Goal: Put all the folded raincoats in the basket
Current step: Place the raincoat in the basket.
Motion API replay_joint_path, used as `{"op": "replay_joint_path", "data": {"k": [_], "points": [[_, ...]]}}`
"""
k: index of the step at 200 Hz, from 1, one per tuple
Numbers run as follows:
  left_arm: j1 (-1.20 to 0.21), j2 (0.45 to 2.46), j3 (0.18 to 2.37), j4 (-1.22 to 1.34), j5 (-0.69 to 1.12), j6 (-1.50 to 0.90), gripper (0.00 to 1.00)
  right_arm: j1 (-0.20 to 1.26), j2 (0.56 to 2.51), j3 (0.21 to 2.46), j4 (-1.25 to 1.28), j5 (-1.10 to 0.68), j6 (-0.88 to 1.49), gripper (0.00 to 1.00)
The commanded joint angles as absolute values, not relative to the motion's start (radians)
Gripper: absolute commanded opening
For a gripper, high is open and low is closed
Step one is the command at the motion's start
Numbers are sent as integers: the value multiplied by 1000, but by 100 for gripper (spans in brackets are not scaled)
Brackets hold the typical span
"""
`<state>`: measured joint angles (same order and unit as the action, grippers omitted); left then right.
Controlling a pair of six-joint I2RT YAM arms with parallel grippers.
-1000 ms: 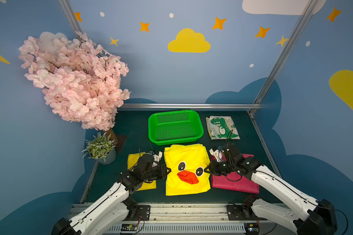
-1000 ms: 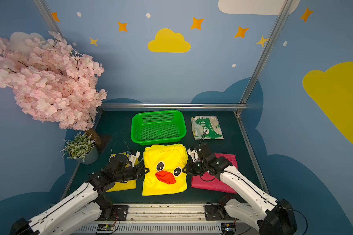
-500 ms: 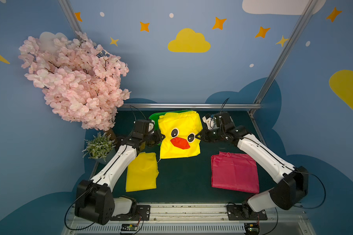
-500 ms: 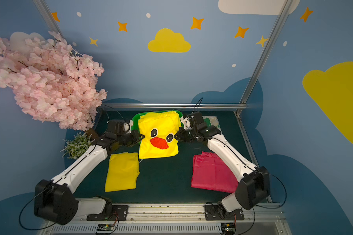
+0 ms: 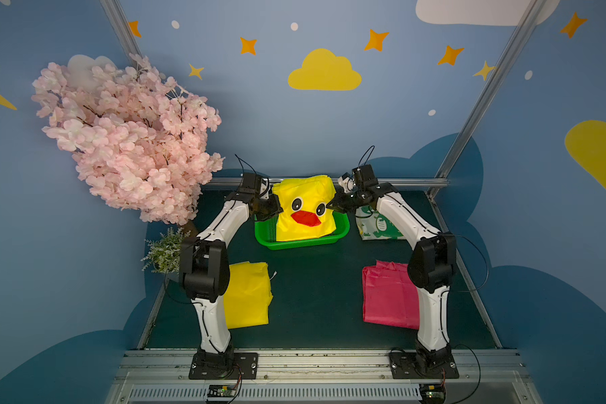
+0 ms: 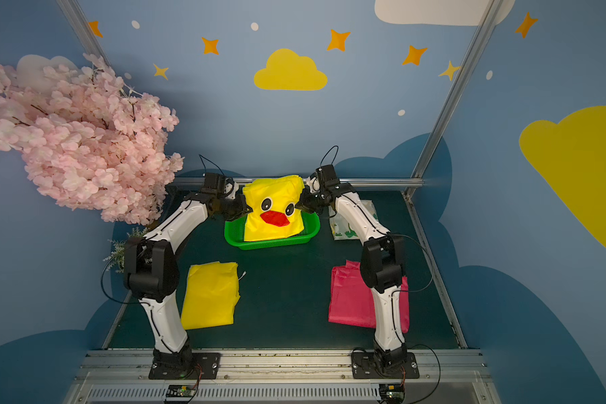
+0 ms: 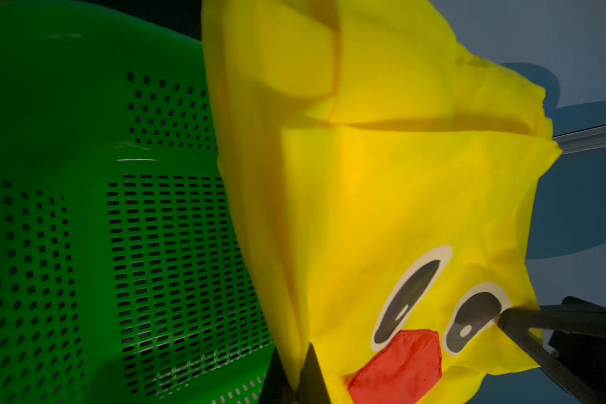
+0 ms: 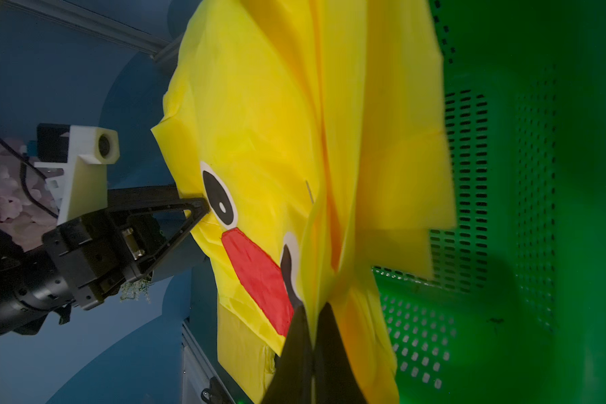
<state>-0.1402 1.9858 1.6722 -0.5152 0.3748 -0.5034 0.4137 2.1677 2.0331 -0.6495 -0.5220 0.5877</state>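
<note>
Top views both show the folded raincoat (image 5: 305,210), the yellow one with a duck face, hanging at the middle of the frame over the green basket (image 5: 301,243). Its lower edge is already inside the rim. The left fingers (image 5: 273,209) and right fingers (image 5: 336,204) are each pinched fully shut on a side edge by the eyes.

I would lower both arms together and level. Let the bottom edge settle on the mesh floor, then lay the rest down before letting go of both sides at once. The back layers fan apart in the wrist views and could spill over the rim.

A second ago the raincoat was held by both hands above the counter (image 5: 312,297) at lower middle, between the yellow sheet (image 5: 247,295) and the pink sheet (image 5: 389,297), and the basket was empty.
</note>
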Motion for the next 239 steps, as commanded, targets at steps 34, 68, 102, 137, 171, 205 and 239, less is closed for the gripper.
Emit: {"op": "replay_joint_path", "data": {"k": [34,68,102,137,171,205,239], "points": [[-132,2062,1697,-574,372,-441,2,405,2271,2096,-712,-544,583,0],[-130,2102,1700,-569,357,-424,2,411,2313,2097,-705,-535,592,0],[-130,2135,1712,-559,343,-417,2,421,2352,2121,-688,-524,601,0],[-127,2161,1722,-542,328,-422,2,428,2406,2182,-689,-523,608,0],[-126,2165,1729,-528,336,-422,28,434,2433,2227,-693,-523,592,30],[-125,2088,1668,-498,319,-415,100,433,2382,2211,-718,-504,554,57],[-127,1973,1628,-478,321,-396,100,437,2280,2149,-702,-484,536,60]]}}
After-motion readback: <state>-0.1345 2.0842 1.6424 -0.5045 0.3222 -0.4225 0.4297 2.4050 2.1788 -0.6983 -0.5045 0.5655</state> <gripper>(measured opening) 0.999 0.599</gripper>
